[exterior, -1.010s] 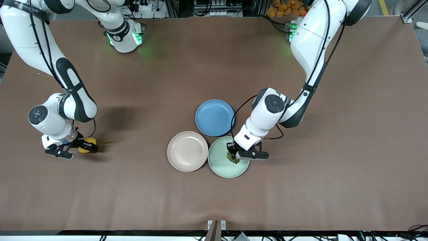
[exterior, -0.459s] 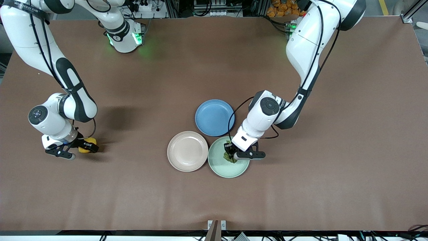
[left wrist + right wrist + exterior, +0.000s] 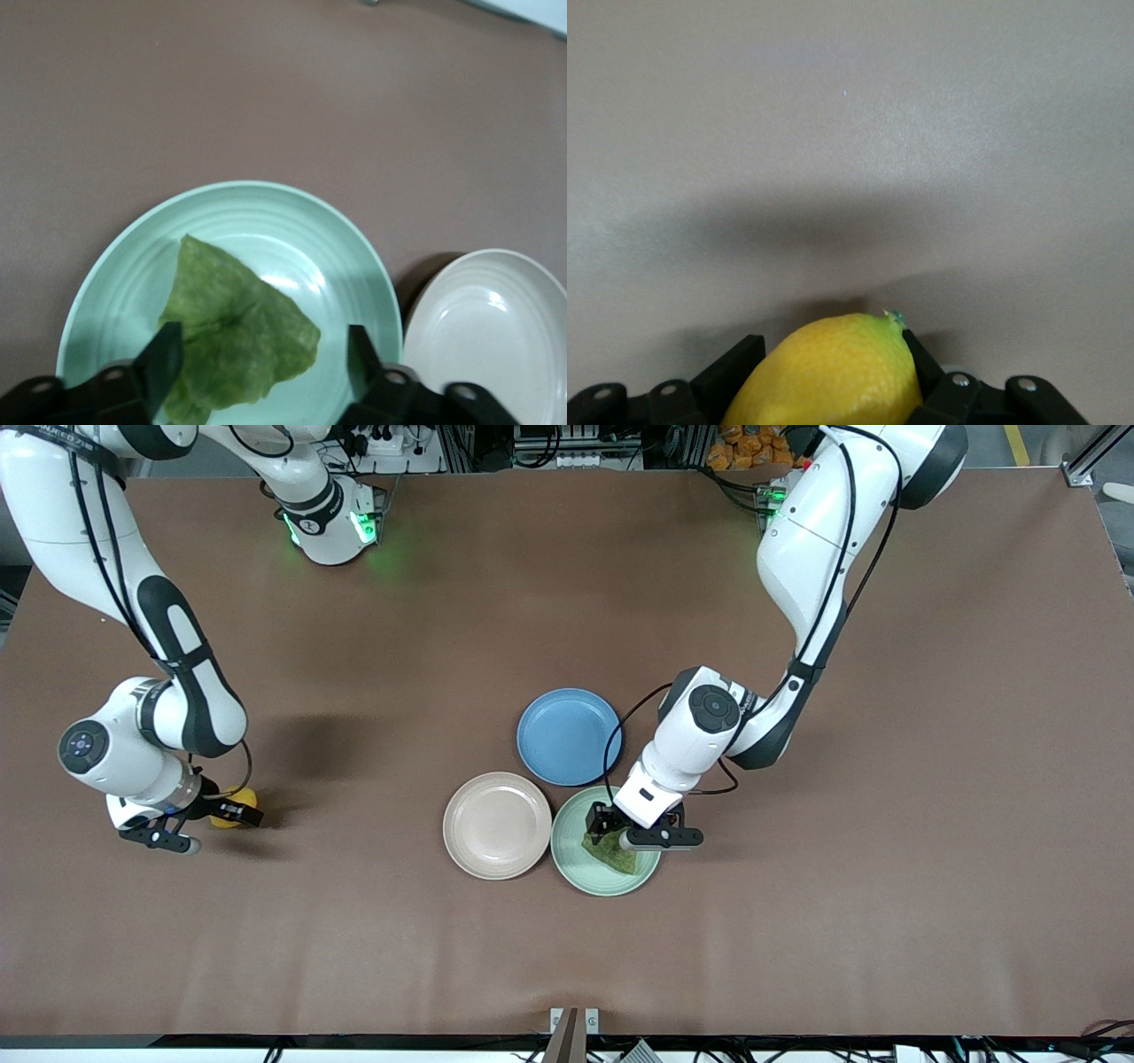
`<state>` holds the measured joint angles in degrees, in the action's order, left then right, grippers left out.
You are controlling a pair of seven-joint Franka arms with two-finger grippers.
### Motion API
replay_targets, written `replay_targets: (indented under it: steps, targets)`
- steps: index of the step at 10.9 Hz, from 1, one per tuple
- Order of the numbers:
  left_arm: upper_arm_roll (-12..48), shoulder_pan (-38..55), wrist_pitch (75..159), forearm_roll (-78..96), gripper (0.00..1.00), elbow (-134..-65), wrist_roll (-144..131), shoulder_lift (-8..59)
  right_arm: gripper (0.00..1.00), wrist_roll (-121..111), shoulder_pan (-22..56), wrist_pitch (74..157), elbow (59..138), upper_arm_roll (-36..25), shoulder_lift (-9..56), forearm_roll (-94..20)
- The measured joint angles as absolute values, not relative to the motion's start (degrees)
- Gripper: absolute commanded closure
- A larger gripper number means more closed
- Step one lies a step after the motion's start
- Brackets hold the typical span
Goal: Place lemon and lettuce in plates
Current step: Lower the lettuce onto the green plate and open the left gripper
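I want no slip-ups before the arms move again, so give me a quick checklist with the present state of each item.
1. Lettuce lies in the mint green plate: ok.
2. Left pincer open over that plate, fingers apart from the leaf: ok.
3. Lemon sits between the right pincer fingers: ok.
4. Right pincer's grip firm enough to lift: cannot tell.
5. Beige-pink plate bare for the lemon: ok.
6. Lemon in a plate: not ok; it is toward the right arm's end of the table.

The only lettering I can find is white print on the black band (image 3: 53,438) around my right arm's upper link, near its base; I cannot read it.
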<state>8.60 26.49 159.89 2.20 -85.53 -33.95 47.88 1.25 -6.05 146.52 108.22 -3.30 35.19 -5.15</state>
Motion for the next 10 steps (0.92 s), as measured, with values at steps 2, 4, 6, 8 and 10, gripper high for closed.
replay_targets:
  steps: [2,4,6,8,10]
  targets:
    - [8.59,26.47,159.98,2.2,0.0,-84.4,-33.96,47.55,0.54,2.01,-6.05,145.07,107.17,-3.14,35.13,-5.34]
    - [8.53,26.31,159.92,2.2,0.0,-83.9,-33.96,46.48,0.54,3.8,-6.04,142.42,106.0,-2.69,35.11,-5.37]
    - [8.51,26.33,159.08,2.2,0.0,-83.82,-33.96,44.83,0.54,6.39,-6.02,139.25,104.13,-1.83,34.94,-5.39]
    - [8.12,25.74,155.26,2.2,0.0,-83.7,-33.96,42.25,0.54,11.4,-5.89,136.58,102.4,-0.21,34.61,-5.43]
    - [7.89,24.02,148.29,2.18,0.0,-83.55,-33.96,38.06,0.54,18.47,-5.19,135.27,100.77,2.64,34.43,-5.43]
